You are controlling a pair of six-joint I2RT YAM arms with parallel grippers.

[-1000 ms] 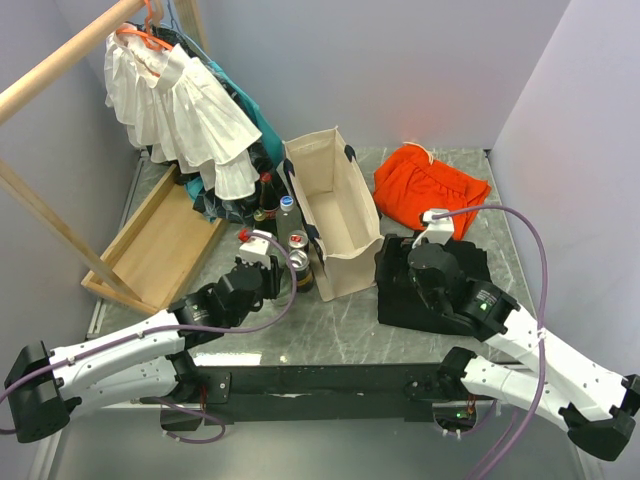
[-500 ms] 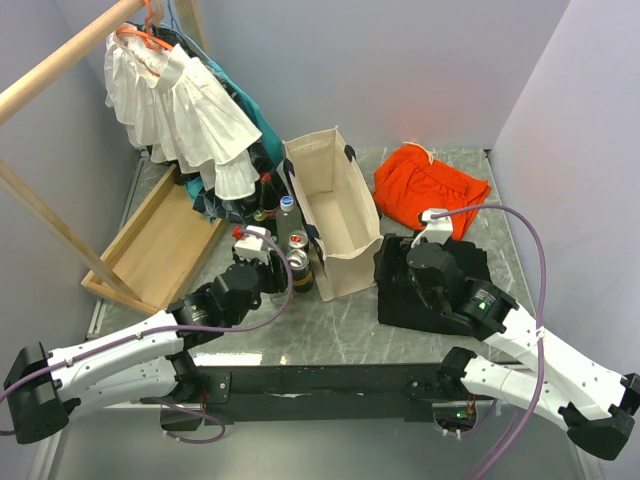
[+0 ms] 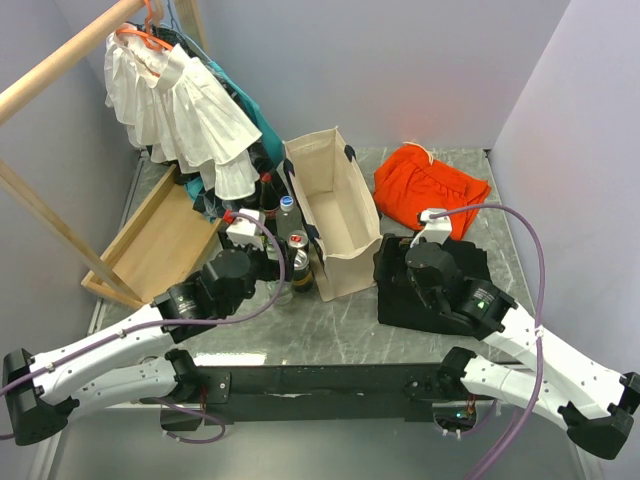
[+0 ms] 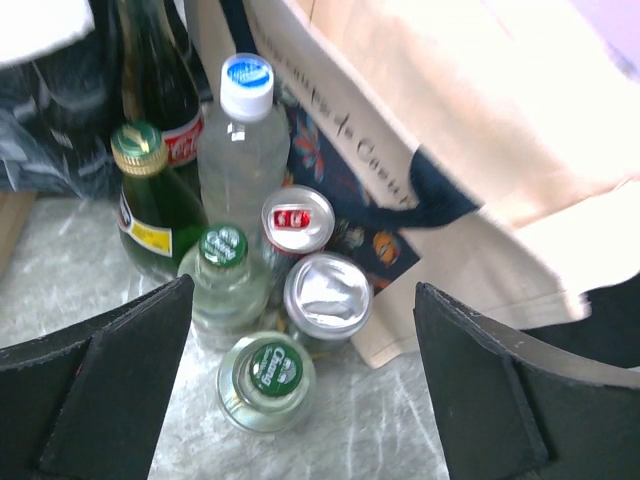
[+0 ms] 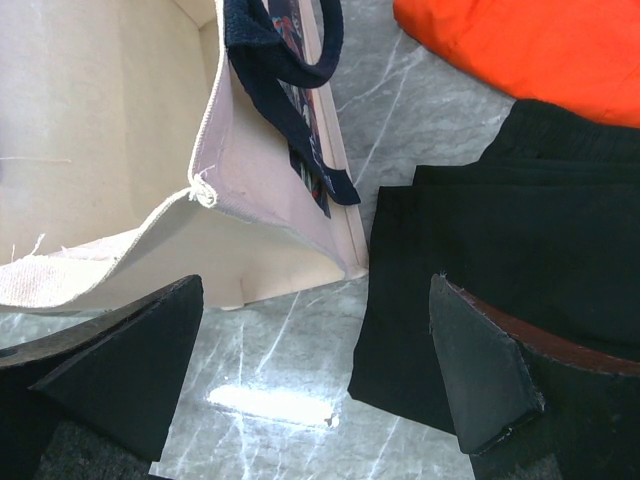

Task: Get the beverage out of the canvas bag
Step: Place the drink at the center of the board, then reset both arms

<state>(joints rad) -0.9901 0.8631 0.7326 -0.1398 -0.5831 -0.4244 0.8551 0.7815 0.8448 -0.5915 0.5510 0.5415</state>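
Note:
The beige canvas bag (image 3: 335, 215) stands open mid-table, and I see nothing inside it from above. Several beverages stand grouped on the table at its left side: a silver can (image 4: 327, 297), a red-topped can (image 4: 298, 222), two green-capped clear bottles (image 4: 267, 378), a water bottle (image 4: 243, 130) and a green bottle (image 4: 145, 200). My left gripper (image 4: 304, 285) hangs open over this group, holding nothing. My right gripper (image 5: 316, 280) is open above the table between the bag's corner (image 5: 110, 150) and a black cloth (image 5: 500, 250).
An orange cloth bundle (image 3: 430, 185) lies at the back right, with the folded black cloth (image 3: 435, 280) in front of it. A wooden rack with hanging clothes (image 3: 180, 100) and a wooden tray (image 3: 165, 245) fill the left side. The bag's dark strap (image 5: 290, 110) dangles outside.
My left gripper has gone from partly closed to wide open beside the bag and has risen, leaving the drinks standing. The right arm has hardly moved.

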